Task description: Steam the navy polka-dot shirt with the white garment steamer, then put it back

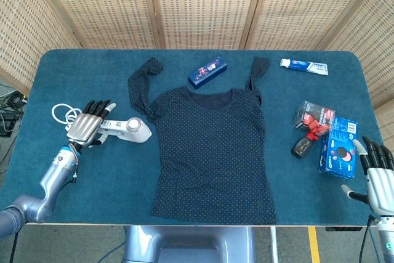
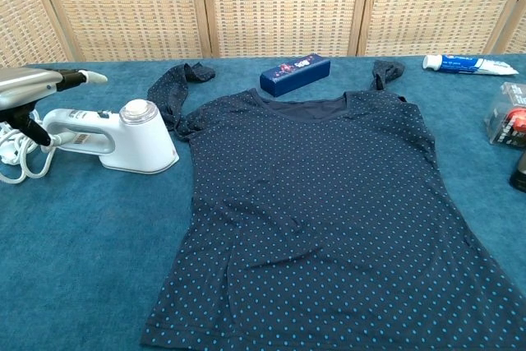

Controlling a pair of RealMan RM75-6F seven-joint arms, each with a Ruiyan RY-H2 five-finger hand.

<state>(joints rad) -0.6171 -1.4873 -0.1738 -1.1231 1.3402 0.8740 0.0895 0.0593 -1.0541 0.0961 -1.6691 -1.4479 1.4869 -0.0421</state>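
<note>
The navy polka-dot shirt lies flat in the middle of the blue table, sleeves turned up toward the back. Left of it the white garment steamer lies on the cloth, its white cord coiled further left. My left hand hovers over the rear end of the steamer's handle with fingers stretched out and thumb pointing down, gripping nothing. My right hand is spread at the table's front right corner, holding nothing; the chest view does not show it.
A dark blue box lies behind the shirt's collar. A toothpaste tube lies at the back right. A red-and-black packet, a small black item and a blue packet sit at the right.
</note>
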